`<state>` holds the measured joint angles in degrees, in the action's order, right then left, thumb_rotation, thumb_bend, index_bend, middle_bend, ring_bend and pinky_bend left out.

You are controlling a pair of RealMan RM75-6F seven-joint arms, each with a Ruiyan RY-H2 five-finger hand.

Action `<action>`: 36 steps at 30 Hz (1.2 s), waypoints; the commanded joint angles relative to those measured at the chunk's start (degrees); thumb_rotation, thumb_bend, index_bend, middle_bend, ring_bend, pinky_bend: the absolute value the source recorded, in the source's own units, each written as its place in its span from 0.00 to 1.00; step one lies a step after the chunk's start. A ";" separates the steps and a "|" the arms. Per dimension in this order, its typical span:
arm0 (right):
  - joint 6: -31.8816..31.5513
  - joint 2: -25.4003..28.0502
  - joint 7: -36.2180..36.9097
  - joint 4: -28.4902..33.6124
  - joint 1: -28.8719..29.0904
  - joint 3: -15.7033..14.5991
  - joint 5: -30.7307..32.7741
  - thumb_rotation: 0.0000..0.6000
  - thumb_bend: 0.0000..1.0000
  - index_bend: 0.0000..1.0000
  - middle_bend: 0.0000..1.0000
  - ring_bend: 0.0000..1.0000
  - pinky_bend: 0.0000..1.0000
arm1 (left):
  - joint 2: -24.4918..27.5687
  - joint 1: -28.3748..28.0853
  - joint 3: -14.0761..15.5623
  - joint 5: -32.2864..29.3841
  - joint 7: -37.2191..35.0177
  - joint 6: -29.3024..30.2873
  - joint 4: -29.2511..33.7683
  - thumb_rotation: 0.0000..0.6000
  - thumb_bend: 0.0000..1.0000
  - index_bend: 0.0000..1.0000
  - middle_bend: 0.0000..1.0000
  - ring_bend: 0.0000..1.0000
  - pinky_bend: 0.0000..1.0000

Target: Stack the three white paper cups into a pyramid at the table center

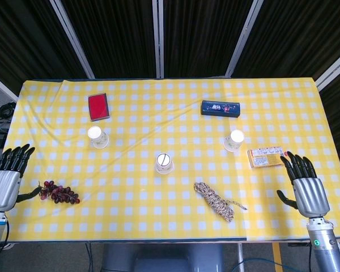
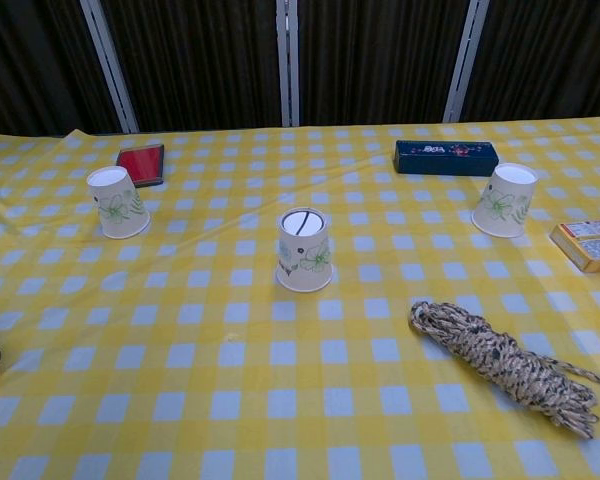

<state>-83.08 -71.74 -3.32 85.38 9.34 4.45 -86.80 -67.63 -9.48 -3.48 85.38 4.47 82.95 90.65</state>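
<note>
Three white paper cups with green prints stand upside down and apart on the yellow checked tablecloth (image 1: pixel 158 107). The left cup (image 1: pixel 98 136) (image 2: pixel 117 202) is near the red box. The middle cup (image 1: pixel 164 163) (image 2: pixel 304 250) sits at the table centre. The right cup (image 1: pixel 233 140) (image 2: pixel 504 200) is below the dark blue box. My left hand (image 1: pixel 7 174) hovers open at the left table edge. My right hand (image 1: pixel 306 184) hovers open at the right edge. Both hands hold nothing and are far from the cups. The chest view shows neither hand.
A red flat box (image 1: pixel 98 106) and a dark blue box (image 1: pixel 220 108) lie at the back. An orange-yellow packet (image 1: pixel 266 157) sits by my right hand. A coiled rope (image 1: pixel 215 201) lies front right. A bunch of dark grapes (image 1: pixel 59 193) lies front left.
</note>
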 commanded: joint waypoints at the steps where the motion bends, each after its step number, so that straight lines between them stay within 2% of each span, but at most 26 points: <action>1: -0.04 0.08 0.11 0.02 -0.05 0.03 0.07 1.00 0.14 0.00 0.00 0.00 0.00 | 0.00 -0.02 0.01 -0.01 0.06 -0.05 0.00 1.00 0.12 0.00 0.00 0.00 0.00; 13: -0.15 0.37 0.78 0.10 -0.07 0.21 0.10 1.00 0.14 0.00 0.00 0.00 0.00 | -0.22 -0.47 -0.15 -0.54 0.26 -0.95 -0.07 1.00 0.12 0.00 0.00 0.00 0.00; 17: 1.00 0.13 0.84 -0.50 0.33 0.52 1.11 1.00 0.14 0.00 0.00 0.00 0.00 | -0.41 -1.98 -1.65 -2.26 -0.01 -2.90 -0.48 1.00 0.15 0.00 0.00 0.00 0.00; 19: 1.69 -0.05 0.87 -0.89 0.54 0.67 1.73 1.00 0.14 0.00 0.00 0.00 0.00 | -0.51 -3.28 -2.81 -3.76 -0.04 -4.69 -1.03 1.00 0.19 0.00 0.00 0.00 0.00; 23: 2.17 -0.02 1.19 -1.22 0.78 1.26 2.68 1.00 0.14 0.00 0.00 0.00 0.00 | -0.41 -6.76 -5.43 -7.34 0.11 -9.84 -2.39 1.00 0.23 0.09 0.00 0.00 0.00; 29: 0.58 0.86 2.79 -0.64 0.34 1.99 2.63 1.00 0.14 0.00 0.00 0.00 0.00 | -0.31 -14.03 -9.36 -13.85 0.76 -20.97 -5.81 1.00 0.23 0.17 0.00 0.00 0.00; 32: 0.21 1.25 3.35 -0.46 0.23 2.17 2.59 1.00 0.14 0.00 0.00 0.00 0.00 | -1.46 -18.96 -11.15 -17.89 2.42 -27.90 -9.73 1.00 0.23 0.19 0.00 0.00 0.00; 36: 0.45 1.28 3.55 -0.59 0.32 2.28 2.84 1.00 0.14 0.00 0.00 0.00 0.00 | -2.97 -22.85 -11.90 -21.93 4.10 -33.72 -13.13 1.00 0.23 0.21 0.00 0.00 0.00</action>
<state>-82.68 -70.45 0.21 84.81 9.65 6.72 -84.00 -69.38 -29.25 -14.15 66.51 7.10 53.05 80.27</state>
